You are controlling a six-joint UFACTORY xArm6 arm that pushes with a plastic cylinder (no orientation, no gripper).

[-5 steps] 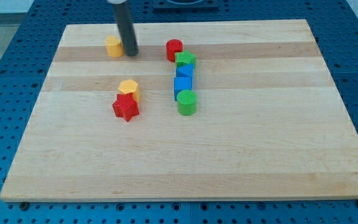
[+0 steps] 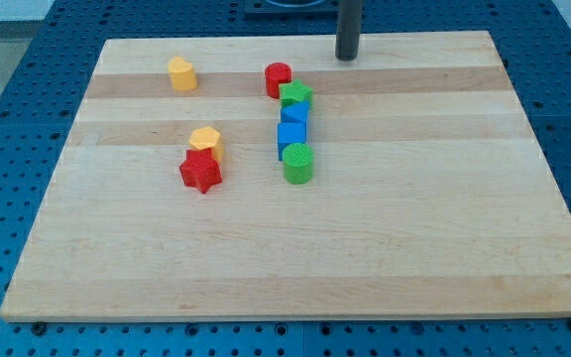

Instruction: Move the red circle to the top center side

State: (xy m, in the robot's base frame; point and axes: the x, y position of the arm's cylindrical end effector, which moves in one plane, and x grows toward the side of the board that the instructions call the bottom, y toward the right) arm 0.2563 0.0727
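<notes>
Yellow block [image 2: 180,73] top left of worktop [image 2: 414,218], well apart from rest. Yellow hexagon [image 2: 206,142] touching red star [image 2: 200,171] at centre-left. Red circle [image 2: 279,79] upper centre, just left of green star [image 2: 295,95], heading column of two blue blocks [image 2: 292,127] and green cylinder [image 2: 298,164]. My tip [image 2: 346,58] at top edge, right of circle, apart. No hand on this rig, so no hand state to tell. Judged step: approach. Next: get tip to circle's right side, push toward view's left.

No readable text, labels, brand marks, numbers or signs appear anywhere in this view. The wooden board [image 2: 295,248], the coloured blocks on it and the blue perforated surface [image 2: 8,119] around it all carry no lettering.
</notes>
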